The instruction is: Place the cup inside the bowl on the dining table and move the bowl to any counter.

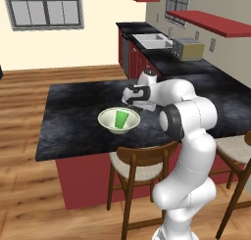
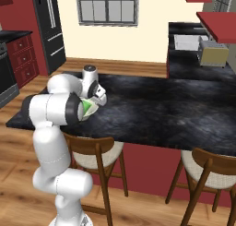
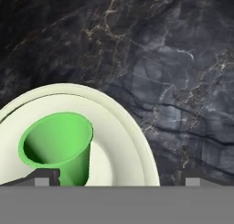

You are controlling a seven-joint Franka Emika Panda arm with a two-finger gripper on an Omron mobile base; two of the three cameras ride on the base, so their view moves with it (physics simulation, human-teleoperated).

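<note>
The cup already lies tilted inside the bowl, which sits on the dark desk just below and partly under the gripper. The gripper's jaws stand spread wide and hold nothing; 1 fingertip hangs over the bowl's inside, the other over bare stone beyond the rim. The bowl looks rigid, smooth and probably slippery, light enough for 1 pinch, and its thin flared rim nearest the gripper seems the sensible hold. The loose cup may roll or slide if the bowl tips. The bowl's near side is cut off in the hand view, and from the right base view the arm covers most of it.
</note>
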